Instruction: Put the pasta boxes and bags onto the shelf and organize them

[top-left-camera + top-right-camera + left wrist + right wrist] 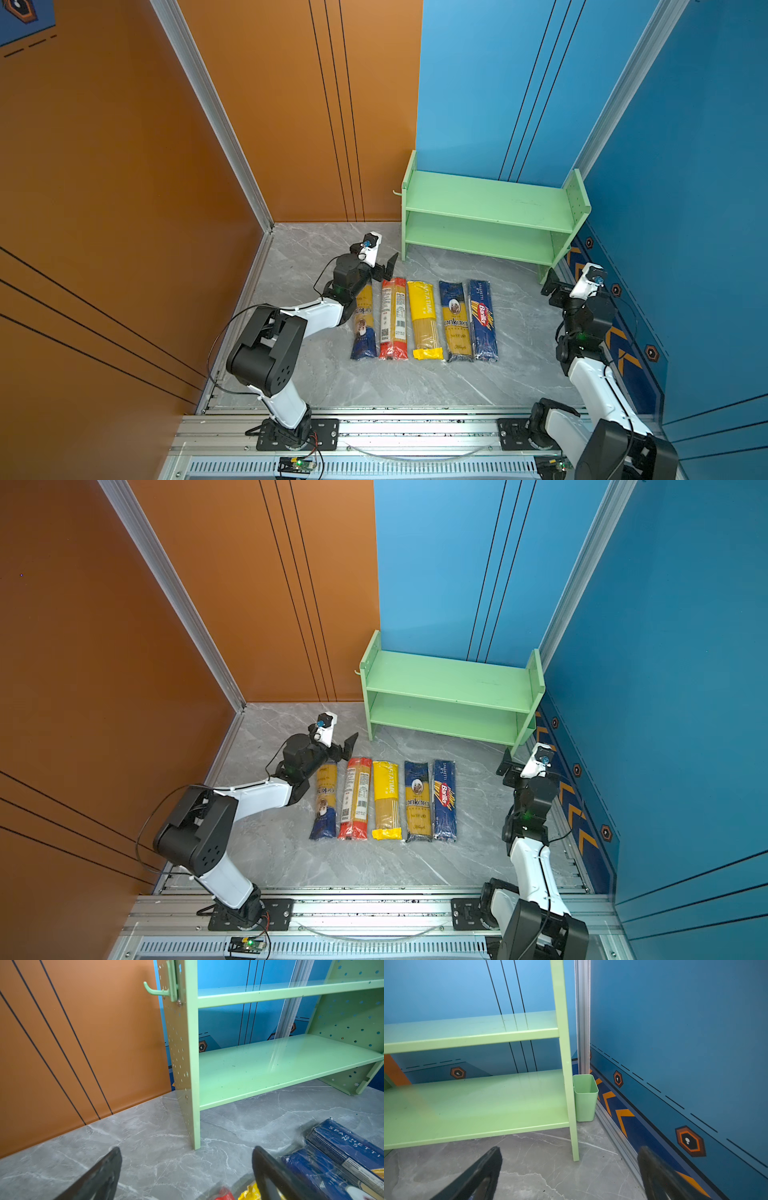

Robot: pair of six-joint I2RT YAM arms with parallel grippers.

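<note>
Lying across the worktop [415, 386] middle, your pasta packs [424, 320] face the back-edge shelf [486, 199]; left claw [384, 268] and right claw [555, 286] gape apart.

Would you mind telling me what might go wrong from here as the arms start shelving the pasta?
The leftmost ankara bag lies almost edge to edge with the red-ended bag, so the open left gripper near their far ends may catch both. The open right gripper hangs close to the shelf, by its leg and green cup; a careless swing might knock them.
</note>
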